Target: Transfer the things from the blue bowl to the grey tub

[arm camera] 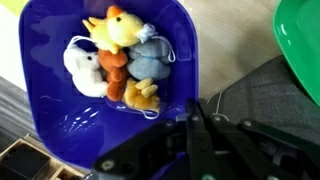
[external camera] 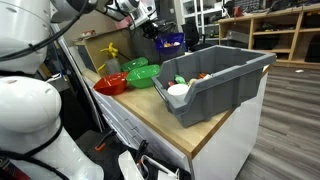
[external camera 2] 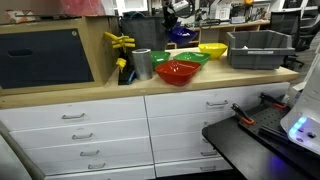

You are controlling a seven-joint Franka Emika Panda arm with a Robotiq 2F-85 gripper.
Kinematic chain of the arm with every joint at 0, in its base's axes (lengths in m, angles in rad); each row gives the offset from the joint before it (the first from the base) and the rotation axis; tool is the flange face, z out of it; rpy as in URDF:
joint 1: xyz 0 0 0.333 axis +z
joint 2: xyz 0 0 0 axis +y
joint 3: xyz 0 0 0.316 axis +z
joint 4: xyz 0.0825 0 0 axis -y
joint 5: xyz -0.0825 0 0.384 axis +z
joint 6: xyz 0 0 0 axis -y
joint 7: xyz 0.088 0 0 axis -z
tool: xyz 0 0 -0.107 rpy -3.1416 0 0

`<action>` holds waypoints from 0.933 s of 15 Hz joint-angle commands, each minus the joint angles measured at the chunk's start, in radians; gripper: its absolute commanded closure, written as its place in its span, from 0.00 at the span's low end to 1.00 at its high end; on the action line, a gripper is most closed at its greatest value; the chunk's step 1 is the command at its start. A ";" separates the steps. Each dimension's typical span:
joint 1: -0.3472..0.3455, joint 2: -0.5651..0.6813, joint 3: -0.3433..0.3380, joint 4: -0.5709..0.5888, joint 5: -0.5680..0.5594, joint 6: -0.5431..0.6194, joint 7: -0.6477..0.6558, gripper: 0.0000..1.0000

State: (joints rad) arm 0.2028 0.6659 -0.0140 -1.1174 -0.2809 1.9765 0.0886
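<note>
The blue bowl [arm camera: 60,110] fills the wrist view and holds several small soft toys [arm camera: 115,60]: yellow, orange, white and grey-blue. My gripper [arm camera: 195,112] is shut on the bowl's rim at its near edge. In both exterior views the blue bowl [external camera: 171,42] [external camera 2: 182,35] hangs from the gripper [external camera 2: 177,17] above the counter, behind the other bowls. The grey tub [external camera: 228,80] [external camera 2: 258,50] stands at the counter's end, apart from the bowl. It holds a white piece [external camera: 178,90] and small red and green pieces.
A green bowl [external camera: 143,73] [external camera 2: 186,58] [arm camera: 300,50], a red bowl [external camera: 110,85] [external camera 2: 178,72] and a yellow bowl [external camera 2: 212,50] sit on the wooden counter [external camera: 150,115]. A metal can [external camera 2: 141,64] and a yellow clamp [external camera 2: 120,42] stand beside a dark box [external camera 2: 45,55].
</note>
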 commanded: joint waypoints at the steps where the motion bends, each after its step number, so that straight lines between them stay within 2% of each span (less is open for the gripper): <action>1: 0.001 -0.109 0.002 -0.080 0.023 -0.047 0.048 0.99; 6: 0.004 -0.269 -0.003 -0.243 0.025 -0.090 0.135 0.99; 10: -0.018 -0.457 -0.015 -0.389 0.028 -0.158 0.157 0.99; 14: -0.082 -0.637 -0.001 -0.522 0.032 -0.227 0.151 0.99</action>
State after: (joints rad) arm 0.1584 0.1850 -0.0232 -1.4917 -0.2630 1.7751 0.2277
